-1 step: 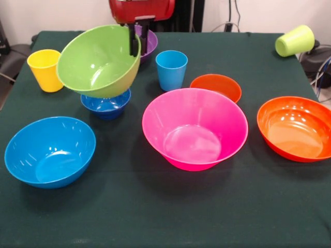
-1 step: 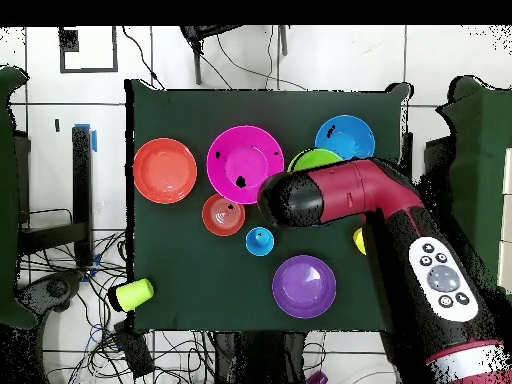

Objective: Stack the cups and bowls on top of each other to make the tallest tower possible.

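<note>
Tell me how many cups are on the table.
3: yellow cup upright at the front view's left, blue cup upright behind the pink bowl, green cup on its side, far right corner.

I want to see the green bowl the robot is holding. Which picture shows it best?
The front view: the green bowl shows whole, tilted, held at its rim by the gripper above the small dark blue bowl. Overhead, the arm covers most of it.
</note>
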